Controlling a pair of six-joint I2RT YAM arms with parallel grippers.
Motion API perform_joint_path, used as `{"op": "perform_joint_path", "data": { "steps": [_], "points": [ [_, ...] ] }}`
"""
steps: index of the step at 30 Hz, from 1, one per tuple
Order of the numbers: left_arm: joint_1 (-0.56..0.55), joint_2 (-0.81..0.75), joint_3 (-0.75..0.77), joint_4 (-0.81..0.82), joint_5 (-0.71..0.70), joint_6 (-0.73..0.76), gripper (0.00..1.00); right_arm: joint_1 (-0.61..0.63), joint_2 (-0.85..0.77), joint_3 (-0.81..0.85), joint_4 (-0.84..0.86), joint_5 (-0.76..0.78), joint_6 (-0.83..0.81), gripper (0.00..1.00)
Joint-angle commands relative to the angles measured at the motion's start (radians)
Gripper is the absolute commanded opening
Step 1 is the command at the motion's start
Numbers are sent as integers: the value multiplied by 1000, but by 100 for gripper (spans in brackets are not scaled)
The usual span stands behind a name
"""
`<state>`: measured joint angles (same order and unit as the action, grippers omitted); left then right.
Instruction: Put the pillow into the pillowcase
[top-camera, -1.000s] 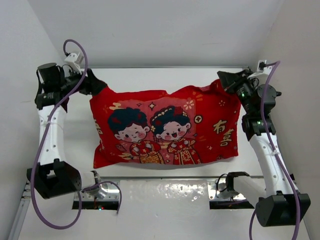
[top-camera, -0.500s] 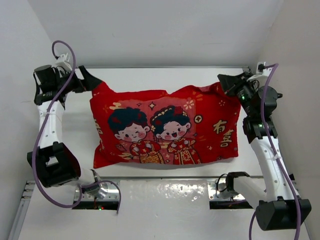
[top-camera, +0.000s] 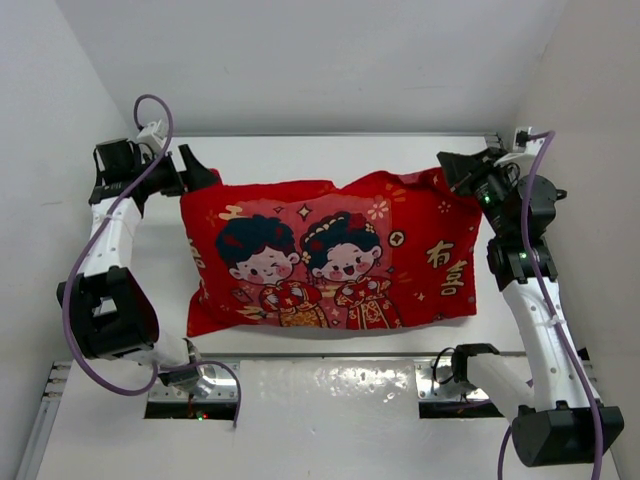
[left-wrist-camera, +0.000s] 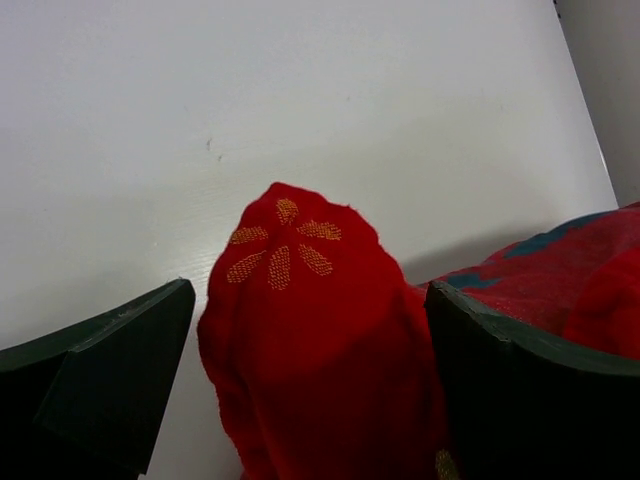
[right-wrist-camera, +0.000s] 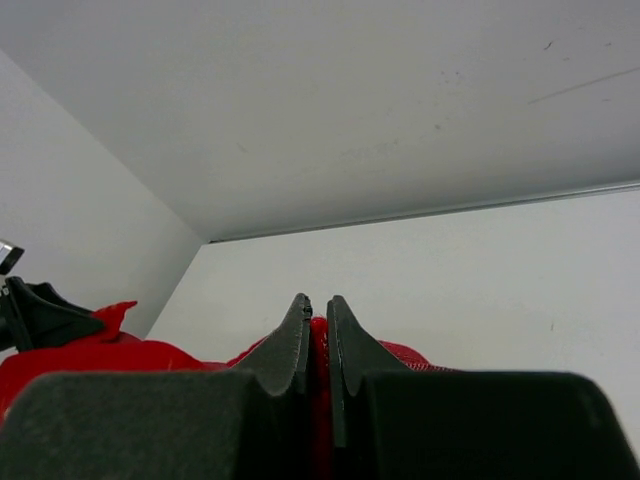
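1. The pillowcase (top-camera: 330, 255) is lying across the far half of the table (top-camera: 300, 158), printed face up and its long side running left to right. It is bulging plumply, but the pillow itself is hidden in every view.
2. The two cartoon figures (top-camera: 300, 265) are facing upward left of the middle, and the gold characters (top-camera: 445, 265) are sitting toward the right end.
3. The left gripper (top-camera: 196, 170) is hovering at the far left corner with its jaws spread wide.
4. In the left wrist view, the left gripper (left-wrist-camera: 308, 290) is straddling a peak of red cloth with a gold flower motif (left-wrist-camera: 285, 250). A gap is showing beside one finger while the cloth is sitting close to the other, and nothing is clamped.
5. The right gripper (top-camera: 452, 166) is pinching the far right corner, lifting that cloth into a small peak.
6. In the right wrist view, the right gripper (right-wrist-camera: 317, 305) is showing its fingers almost together with a thin sliver of red fabric caught between them.
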<state>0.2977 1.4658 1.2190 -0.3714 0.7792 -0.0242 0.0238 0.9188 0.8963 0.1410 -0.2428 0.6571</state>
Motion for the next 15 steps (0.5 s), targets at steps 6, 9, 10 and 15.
{"op": "perform_joint_path", "data": {
  "steps": [6,9,10,15],
  "points": [
    [9,2,54,-18,225,-61,31,8,-3,35,16,14,-28,0],
    [70,-25,115,50,272,-150,0,8,11,55,17,23,-36,0],
    [89,-33,163,66,270,-164,0,2,18,62,19,30,-36,0],
    [222,-102,362,158,236,-211,0,-67,52,190,23,68,-48,0]
  ]
}}
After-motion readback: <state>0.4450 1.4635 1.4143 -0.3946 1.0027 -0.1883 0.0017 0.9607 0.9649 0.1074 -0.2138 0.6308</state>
